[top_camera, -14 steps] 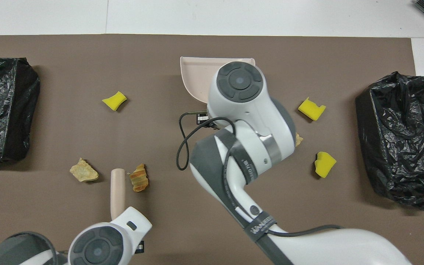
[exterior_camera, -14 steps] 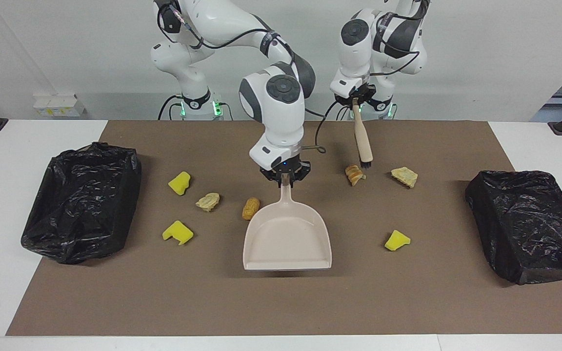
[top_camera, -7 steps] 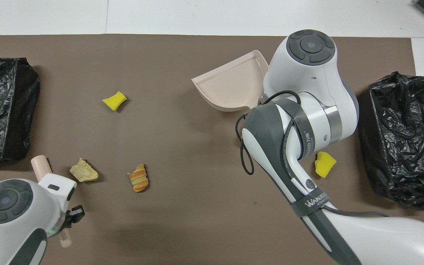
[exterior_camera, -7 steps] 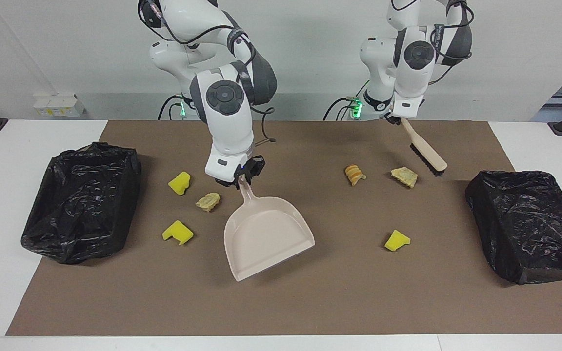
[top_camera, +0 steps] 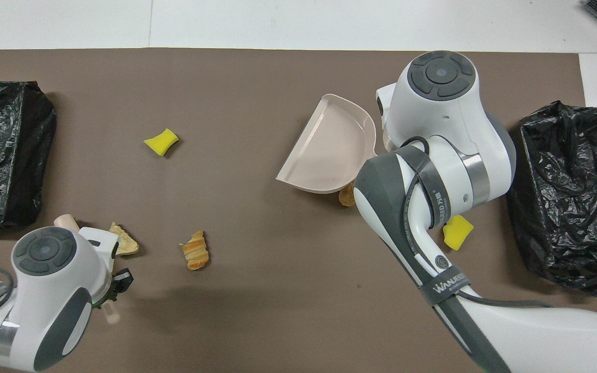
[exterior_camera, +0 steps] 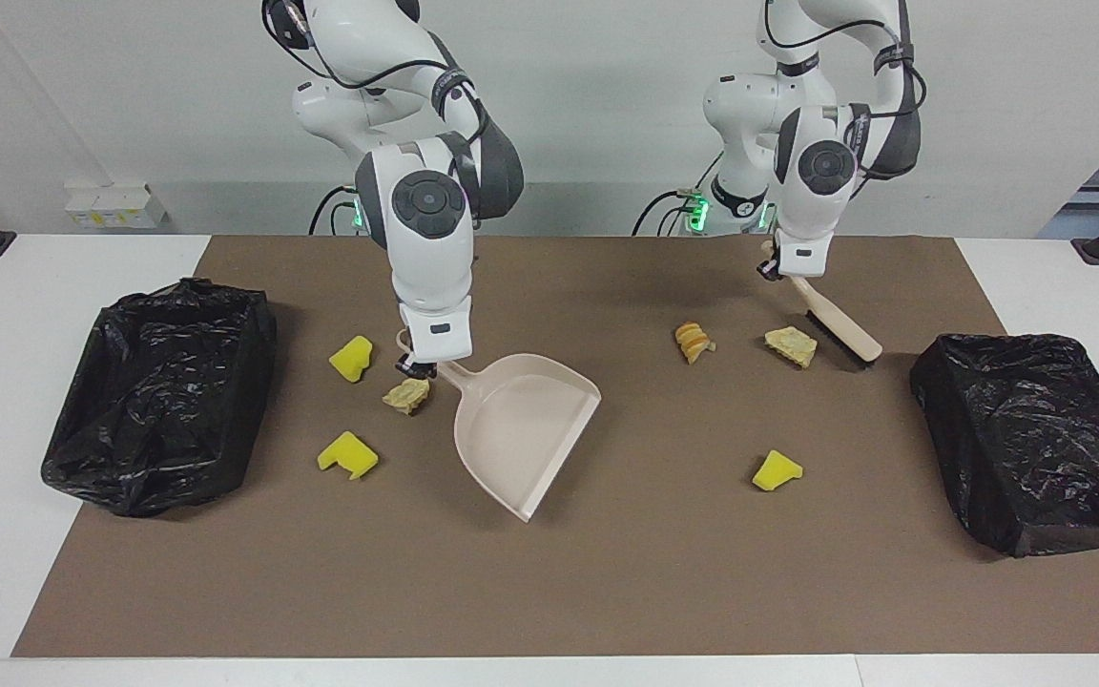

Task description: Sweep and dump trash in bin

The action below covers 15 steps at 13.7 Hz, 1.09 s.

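Observation:
My right gripper is shut on the handle of the pink dustpan, which is low at the mat with its mouth turned toward the left arm's end; it also shows in the overhead view. My left gripper is shut on the wooden brush, whose bristles are down beside a tan pastry piece. A croissant piece and a yellow sponge lie nearby. Two yellow sponges and a tan scrap lie by the dustpan handle. A brown piece peeks out at the dustpan's edge.
A black-bagged bin stands at the right arm's end of the brown mat, and another black-bagged bin at the left arm's end. White table shows around the mat.
My right gripper swung the dustpan toward the right arm's end and turned its mouth sideways. My left gripper carried the brush toward the left arm's end and lowered it beside the tan pastry piece.

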Available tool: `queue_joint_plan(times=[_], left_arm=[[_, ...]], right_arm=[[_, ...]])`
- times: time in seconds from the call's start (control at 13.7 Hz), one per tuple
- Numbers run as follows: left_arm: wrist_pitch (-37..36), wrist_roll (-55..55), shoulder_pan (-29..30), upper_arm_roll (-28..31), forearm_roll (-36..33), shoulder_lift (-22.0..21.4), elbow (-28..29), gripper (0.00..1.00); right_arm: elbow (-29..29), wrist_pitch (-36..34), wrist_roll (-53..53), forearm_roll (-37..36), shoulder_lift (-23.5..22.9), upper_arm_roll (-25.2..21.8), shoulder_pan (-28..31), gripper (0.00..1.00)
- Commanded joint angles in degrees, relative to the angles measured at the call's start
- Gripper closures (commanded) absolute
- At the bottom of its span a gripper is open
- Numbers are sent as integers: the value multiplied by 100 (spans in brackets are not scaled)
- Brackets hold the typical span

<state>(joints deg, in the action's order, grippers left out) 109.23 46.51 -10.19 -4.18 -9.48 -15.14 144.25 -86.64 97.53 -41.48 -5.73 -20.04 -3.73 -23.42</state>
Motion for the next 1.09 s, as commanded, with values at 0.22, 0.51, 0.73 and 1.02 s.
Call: queue_joint_plan(times=[0.22,0.51,0.73,1.02], left_arm=[[213,113,-668,5,-10,1196,-1020,100],[91,113,-940,-4,200,1803,-2109,100],[-541,130,-1046,-13,201,1787,-2323,100],[-1299,227,-1370,-13,227,1339,-1956,100]], right_arm=[[-782,117,-1441,-814,561,57,-242,100],[-1730,502,-1678,-1262,1097,66,-435,100],[-2356,960,-1976,-1298,1336,66,-453,100],[-2410,952,-2039,-1378,1336,66,-673,100]])
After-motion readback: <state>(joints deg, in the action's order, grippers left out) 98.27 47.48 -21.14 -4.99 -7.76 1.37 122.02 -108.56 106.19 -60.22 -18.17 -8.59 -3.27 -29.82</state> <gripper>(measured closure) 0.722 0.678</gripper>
